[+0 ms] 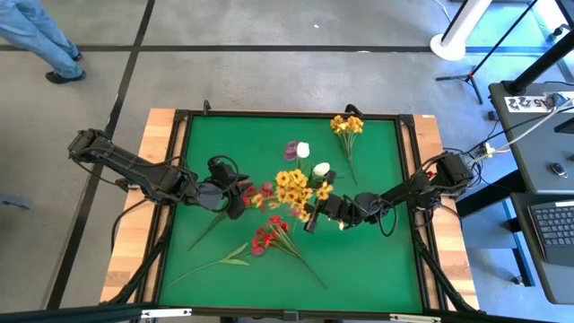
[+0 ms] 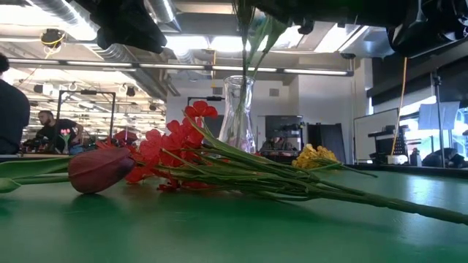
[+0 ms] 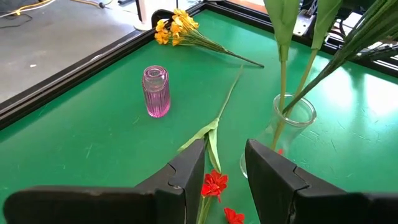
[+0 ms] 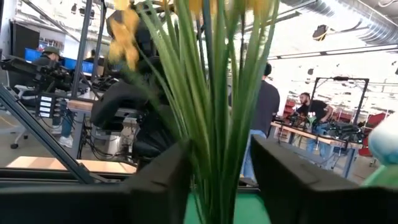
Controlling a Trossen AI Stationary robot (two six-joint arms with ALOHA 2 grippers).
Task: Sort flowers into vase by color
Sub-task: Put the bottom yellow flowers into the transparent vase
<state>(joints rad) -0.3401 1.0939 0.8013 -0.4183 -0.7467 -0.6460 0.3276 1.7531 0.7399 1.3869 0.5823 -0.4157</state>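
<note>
A clear glass vase (image 3: pixel 292 121) stands mid-table with two leafy green stems (image 3: pixel 283 68) in it. Yellow flowers (image 1: pixel 294 187) rise over it, with two white buds (image 1: pixel 321 169) just beyond. My right gripper (image 1: pixel 310 221) comes from the right, open, with the yellow flowers' stems (image 4: pixel 214 124) between its fingers. My left gripper (image 3: pixel 224 149) hovers open left of the vase, above a red blossom (image 3: pixel 214 185). More red flowers (image 1: pixel 269 235) lie flat on the mat toward the near edge. My right gripper has one finger (image 4: pixel 165 180) on either side of the bunched yellow-flower stems (image 4: pixel 217 149), which fill the gap and run upright through it. The fingers come level from the table's right, across the stems. Whether the fingers touch the stems, I cannot tell.
An empty pink ribbed vase (image 3: pixel 155 93) stands behind the clear one. A second yellow bunch (image 1: pixel 347 126) lies at the far edge. A dark red tulip (image 2: pixel 99 169) and a loose leafy stem (image 3: pixel 217 118) lie on the mat. A raised black frame (image 1: pixel 179 179) rims the table.
</note>
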